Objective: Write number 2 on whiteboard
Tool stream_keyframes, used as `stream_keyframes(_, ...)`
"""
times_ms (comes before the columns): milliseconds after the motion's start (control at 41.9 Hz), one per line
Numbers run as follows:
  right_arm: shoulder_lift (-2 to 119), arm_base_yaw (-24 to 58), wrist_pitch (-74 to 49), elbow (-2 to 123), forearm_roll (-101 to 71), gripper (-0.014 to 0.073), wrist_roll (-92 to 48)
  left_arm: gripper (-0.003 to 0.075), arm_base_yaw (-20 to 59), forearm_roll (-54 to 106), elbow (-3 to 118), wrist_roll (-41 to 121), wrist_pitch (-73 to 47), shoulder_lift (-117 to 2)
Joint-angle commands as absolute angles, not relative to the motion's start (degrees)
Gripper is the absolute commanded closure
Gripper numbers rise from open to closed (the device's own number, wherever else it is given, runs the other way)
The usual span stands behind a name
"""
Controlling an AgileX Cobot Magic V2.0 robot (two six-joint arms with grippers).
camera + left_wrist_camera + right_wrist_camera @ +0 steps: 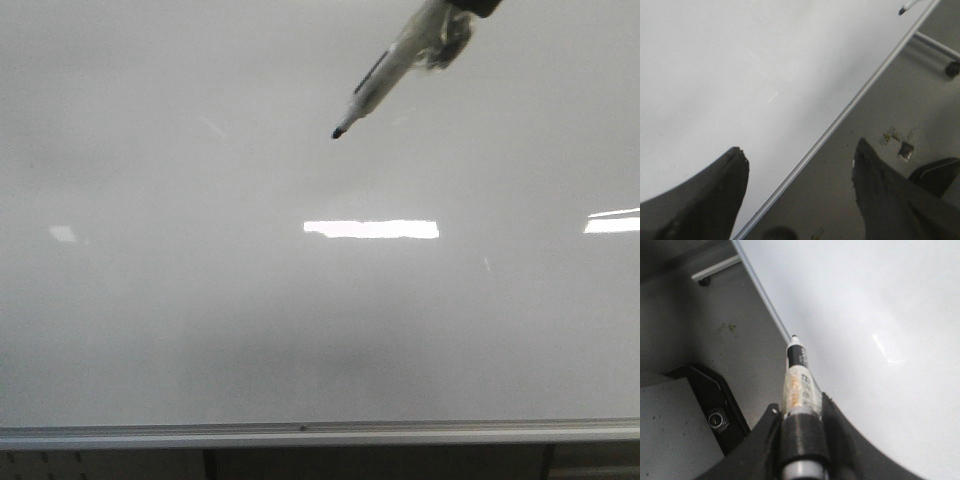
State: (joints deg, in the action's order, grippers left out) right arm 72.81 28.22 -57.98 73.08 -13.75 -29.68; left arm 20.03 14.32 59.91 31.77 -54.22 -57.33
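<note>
The whiteboard [200,320] fills the front view, glossy white-grey, with a silver rail [320,433] along its lower edge. I see no drawn number 2 on it. My right gripper [800,412] is shut on a marker [799,382] with a clear taped barrel; the marker [385,75] enters the front view from the top right, its black tip [338,133] pointing down-left over the board. I cannot tell if the tip touches the board. My left gripper [800,160] is open and empty above the board's rail [840,117].
Bright light reflections [371,229] lie across the board's middle and right [612,222]. Grey floor and the board's stand leg with a caster [952,67] show beyond the edge. A black bracket [715,405] lies by the right gripper.
</note>
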Motion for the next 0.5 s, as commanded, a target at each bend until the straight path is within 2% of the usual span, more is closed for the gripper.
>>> stream_keyframes(0,67.1,24.1,-51.1,70.5,-14.1,0.0540,-26.5,0.0278,16.9,16.1,58.6,27.1,-49.0,-52.9)
stream_keyframes(262,53.0,13.5,-38.9,55.2,-14.5,0.0540,-19.7,0.0278,11.1,16.3,53.2,23.6,-46.5,-46.7)
stream_keyframes(477,42.9,11.8,-24.9,40.7,-15.1,0.0540,-17.1,0.0278,11.1,16.7,53.2,23.6,-45.7,-46.5)
